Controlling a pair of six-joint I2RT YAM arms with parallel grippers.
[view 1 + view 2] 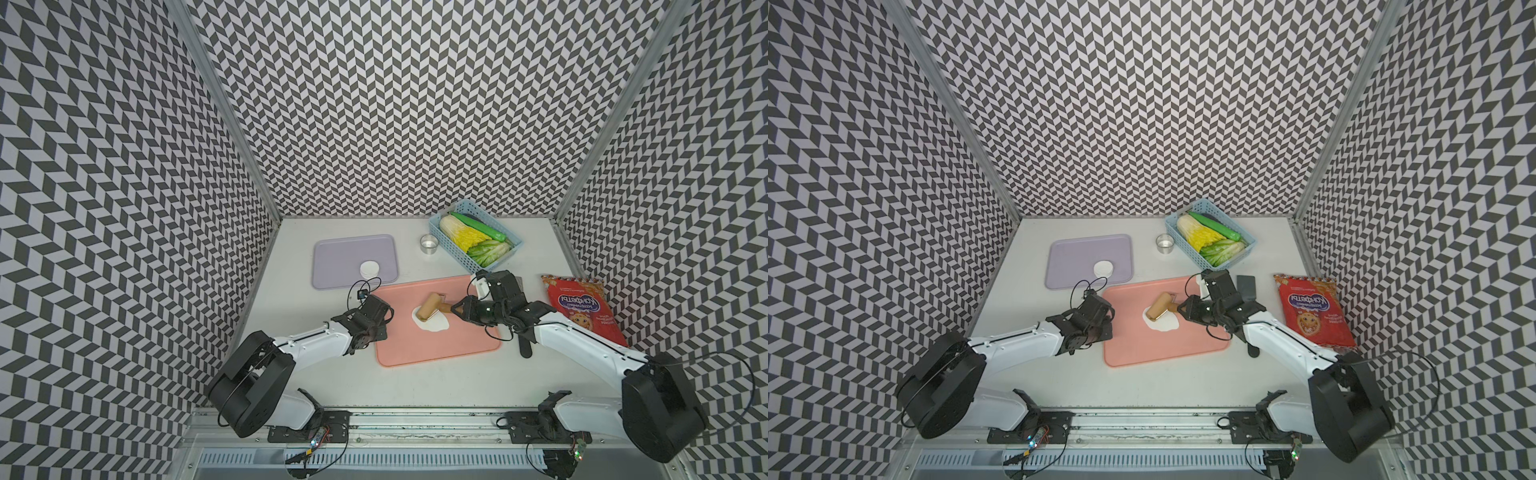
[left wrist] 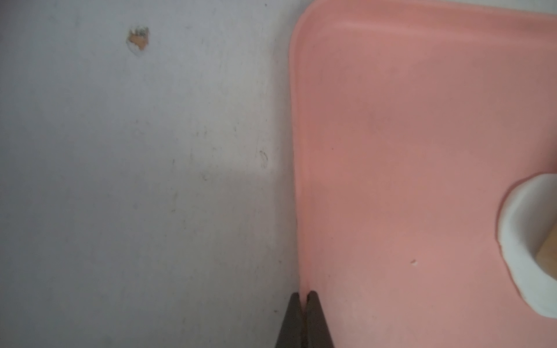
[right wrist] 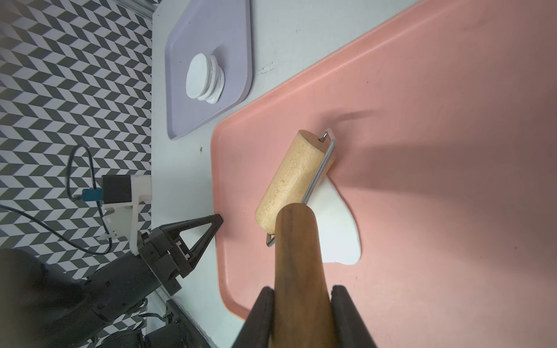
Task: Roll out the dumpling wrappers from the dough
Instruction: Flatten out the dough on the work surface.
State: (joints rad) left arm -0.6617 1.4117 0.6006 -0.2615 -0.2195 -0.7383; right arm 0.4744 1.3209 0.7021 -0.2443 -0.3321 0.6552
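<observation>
On the pink tray (image 1: 436, 349), the dough (image 1: 437, 327) lies as a flat, blobby white sheet, and the wooden roller (image 1: 430, 311) sits on the part of it nearer your left arm. Your right gripper (image 3: 301, 301) is clamped on the roller's dark handle, one finger on each side. Your left gripper (image 2: 304, 297) has its jaws drawn together at the tray's rim and seems to be pinching it.

To roll well, press down evenly and carry the roller right across the sheet. In the left wrist view the edge looks thick, so I judge there is more flattening to do. Hold the handle low so the drum stays level, and keep the tray pinned, since its smooth surface may let the dough slide rather than spread.

The dumpling wrappers (image 3: 205, 78) already cut are stacked on the lilac tray (image 1: 340, 257), well apart from the dough. The metal ring cup (image 1: 429, 243) stands just beside the blue basket (image 1: 465, 259) of vegetables, and a red snack bag (image 1: 582, 311) lies near your right arm.

The white table (image 1: 415, 382) is scuffed, with one small chip (image 2: 138, 39). Chevron-patterned walls (image 1: 415, 104) close in three sides.
</observation>
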